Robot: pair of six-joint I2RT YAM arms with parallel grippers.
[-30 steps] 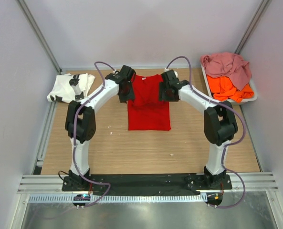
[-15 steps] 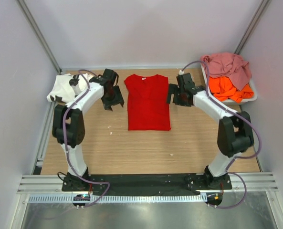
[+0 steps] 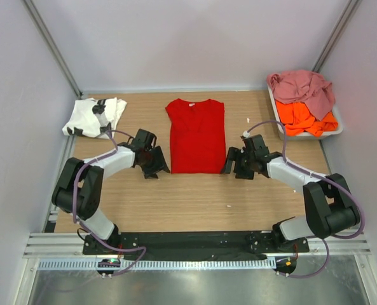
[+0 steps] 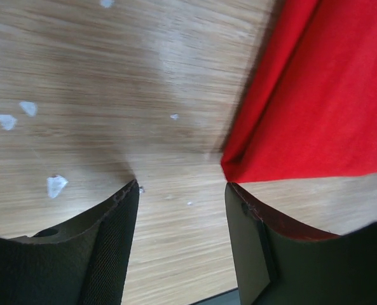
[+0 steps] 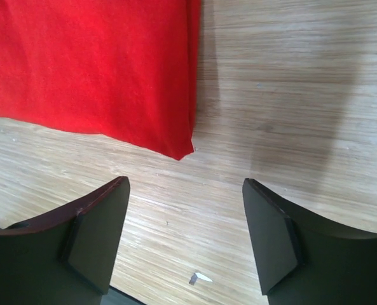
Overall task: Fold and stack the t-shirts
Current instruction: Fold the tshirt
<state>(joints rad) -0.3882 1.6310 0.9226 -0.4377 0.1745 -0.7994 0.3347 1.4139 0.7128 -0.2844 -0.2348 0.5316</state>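
The red t-shirt (image 3: 198,135) lies flat in the middle of the table, its sides folded in to a long rectangle. My left gripper (image 3: 155,166) stands open just off its near left corner (image 4: 239,166), nothing between the fingers. Just off the near right corner (image 5: 182,151), my right gripper (image 3: 236,166) is open and empty too. A white t-shirt with black print (image 3: 94,116) lies folded at the far left. An orange t-shirt (image 3: 306,119) and a dusty pink one (image 3: 302,86) are heaped in the tray (image 3: 337,127) at the far right.
Small white scraps (image 4: 56,185) lie on the wood near the left gripper, and one more (image 5: 201,277) by the right gripper. Metal frame posts and pale walls close in the table on three sides.
Both grippers have let go of the red shirt's far shoulders, opened, and swung back along its sides to the near corners.
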